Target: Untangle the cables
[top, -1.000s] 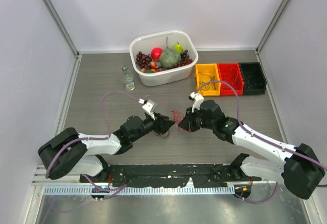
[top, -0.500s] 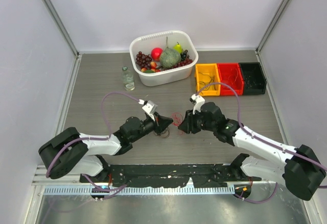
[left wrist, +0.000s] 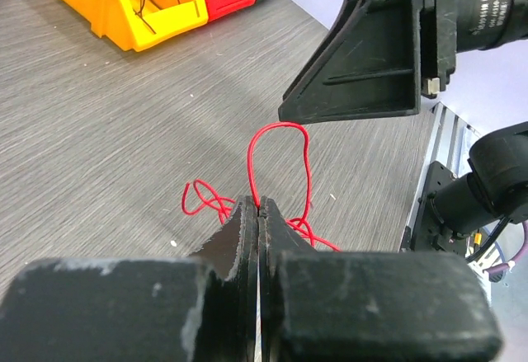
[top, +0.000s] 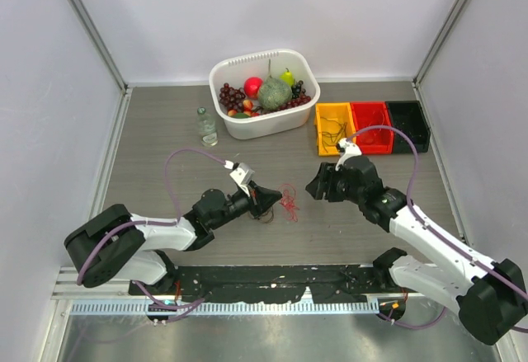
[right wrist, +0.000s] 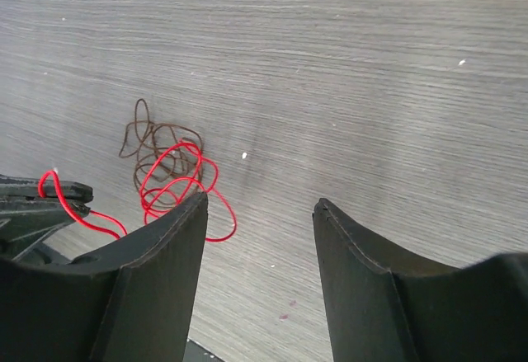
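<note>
The cables (top: pixel 287 201) are a small tangle of thin red wire and dark wire on the grey table between the two arms. My left gripper (top: pixel 271 203) is shut on the red wire. In the left wrist view the red wire (left wrist: pixel 279 124) loops up from the closed fingertips of the left gripper (left wrist: pixel 258 205). My right gripper (top: pixel 317 186) stands to the right of the tangle, open and holding nothing. In the right wrist view the red loops (right wrist: pixel 165 182) and the dark wire (right wrist: pixel 157 141) lie left of the spread jaws of the right gripper (right wrist: pixel 260 201).
A white basket (top: pixel 276 123) of fruit stands at the back, with a small clear bottle (top: pixel 206 127) to its left. Yellow (top: pixel 334 149), red (top: pixel 370 105) and black (top: pixel 408 146) bins sit at the back right. The yellow bin (left wrist: pixel 124 16) holds thin wires.
The right gripper opened, let go of the cables and drew back to the right. The left gripper closed on the red wire, and the tangle now lies by its tip.
</note>
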Motion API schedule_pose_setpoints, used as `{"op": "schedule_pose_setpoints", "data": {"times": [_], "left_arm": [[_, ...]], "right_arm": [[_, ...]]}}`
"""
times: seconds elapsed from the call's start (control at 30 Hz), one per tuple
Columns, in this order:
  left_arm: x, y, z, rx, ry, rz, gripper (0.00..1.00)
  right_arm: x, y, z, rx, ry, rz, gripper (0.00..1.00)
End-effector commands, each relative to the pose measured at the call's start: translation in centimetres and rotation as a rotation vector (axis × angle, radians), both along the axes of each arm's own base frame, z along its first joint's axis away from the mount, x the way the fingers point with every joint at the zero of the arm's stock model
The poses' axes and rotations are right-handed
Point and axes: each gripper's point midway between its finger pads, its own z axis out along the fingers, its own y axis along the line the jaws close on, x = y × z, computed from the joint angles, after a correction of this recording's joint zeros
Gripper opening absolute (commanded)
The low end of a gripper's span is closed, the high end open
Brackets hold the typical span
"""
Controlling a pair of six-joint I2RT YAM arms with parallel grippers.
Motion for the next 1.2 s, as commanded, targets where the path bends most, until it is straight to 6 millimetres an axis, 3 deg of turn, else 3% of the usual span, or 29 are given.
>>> {"op": "schedule_pose_setpoints", "data": {"times": [0.0, 0.1, 0.23, 0.43, 0.5, 0.6, 0.87, 1.17], "left_arm": [[0.0, -0.4, 1.9, -0.053, -0.060, -0.019, 0.00], [-0.1, -0.6, 1.9, -0.053, -0.057, -0.031, 0.00], [-0.2, -0.7, 1.9, -0.054, -0.053, -0.038, 0.00], [-0.1, -0.7, 1.8, -0.049, -0.049, -0.036, 0.00], [-0.1, -0.8, 1.9, -0.049, -0.049, -0.038, 0.00], [-0.2, -0.9, 1.7, -0.045, -0.044, -0.042, 0.00], [-0.1, -1.0, 1.8, -0.045, -0.044, -0.044, 0.00], [-0.2, -1.1, 1.6, -0.041, -0.039, -0.053, 0.00]], "right_arm": [[0.1, 2.3, 2.1, 0.167, 0.047, 0.075, 0.60], [0.4, 2.9, 0.0, 0.153, 0.183, 0.060, 0.59], [-0.9, 4.8, -2.4, 0.193, 0.308, 0.159, 0.52], [-1.1, 4.0, -5.9, 0.179, 0.455, 0.021, 0.49], [-1.8, 3.3, -7.3, 0.173, 0.545, -0.068, 0.48], [-2.7, 3.8, -8.3, 0.236, 0.644, -0.127, 0.48], [-3.4, 5.7, -8.0, 0.449, 0.733, -0.161, 0.48], [-2.5, 5.6, -7.3, 0.521, 0.714, -0.241, 0.49]]}}
